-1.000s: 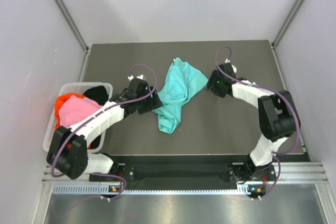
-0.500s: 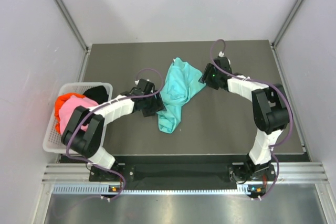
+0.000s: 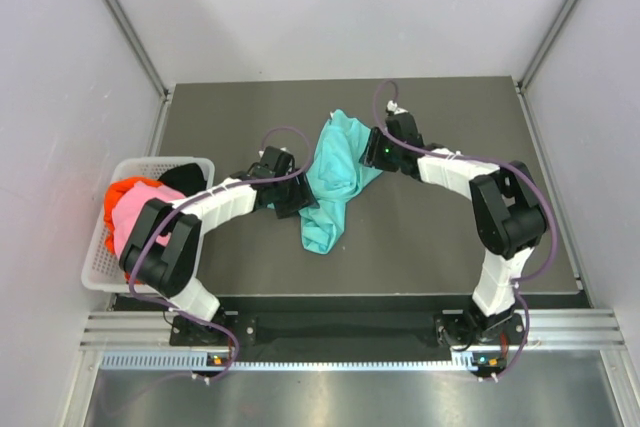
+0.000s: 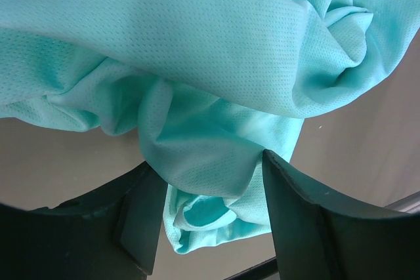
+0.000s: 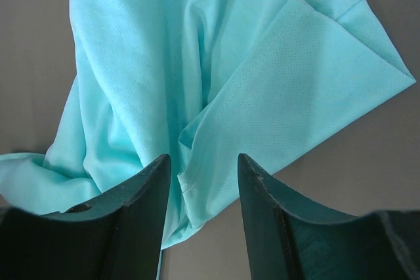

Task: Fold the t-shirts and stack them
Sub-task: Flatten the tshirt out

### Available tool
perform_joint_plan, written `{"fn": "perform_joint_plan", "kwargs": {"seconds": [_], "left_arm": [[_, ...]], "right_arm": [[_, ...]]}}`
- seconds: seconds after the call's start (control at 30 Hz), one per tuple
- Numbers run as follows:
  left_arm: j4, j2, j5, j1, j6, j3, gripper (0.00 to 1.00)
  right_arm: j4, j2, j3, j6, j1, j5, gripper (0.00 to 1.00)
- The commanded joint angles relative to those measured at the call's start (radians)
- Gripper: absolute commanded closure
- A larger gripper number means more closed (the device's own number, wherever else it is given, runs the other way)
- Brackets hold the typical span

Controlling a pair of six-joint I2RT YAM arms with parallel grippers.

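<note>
Top view: the white basket [image 3: 150,161] at frame left holds the pink shirt [image 3: 140,212], red-orange shirt [image 3: 122,190] and black shirt [image 3: 185,177], which is mostly hidden. The teal shirt [image 3: 335,172] lies crumpled at the centre of the desk [image 3: 430,237].
Left wrist view: the left pincer [image 4: 207,168] has its jaws apart, with teal cloth bunched between them.
Right wrist view: the right pincer [image 5: 202,162] has its jaws apart, astride a fold.

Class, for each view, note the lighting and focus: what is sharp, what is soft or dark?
Top external: even, diffuse light, faint shadows, teal t-shirt sharp. Left wrist: cloth weave crisp, left pincer's fingers dark against it. Right wrist: weave clear, right pincer's fingers dark, no glare.
</note>
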Motion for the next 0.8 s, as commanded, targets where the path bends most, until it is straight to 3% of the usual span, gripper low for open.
{"fn": "perform_joint_plan", "kwargs": {"seconds": [0.0,0.23,0.33,0.47,0.77], "left_arm": [[0.044,-0.013,0.016,0.004,0.007,0.013,0.37],[0.043,-0.029,0.019,0.004,0.007,0.000,0.39],[0.032,-0.035,0.018,0.004,0.007,0.000,0.39],[0.021,-0.048,0.012,0.004,0.011,-0.006,0.39],[0.024,-0.071,0.016,0.004,0.005,-0.011,0.40]], "right_arm": [[0.047,0.003,0.009,-0.029,0.016,-0.007,0.54],[0.045,0.025,0.008,-0.030,0.028,-0.002,0.56],[-0.016,0.017,0.032,-0.030,0.013,0.097,0.57],[-0.131,0.052,0.156,0.019,-0.046,0.128,0.58],[-0.393,0.218,0.440,0.060,-0.046,0.297,0.59]]}}
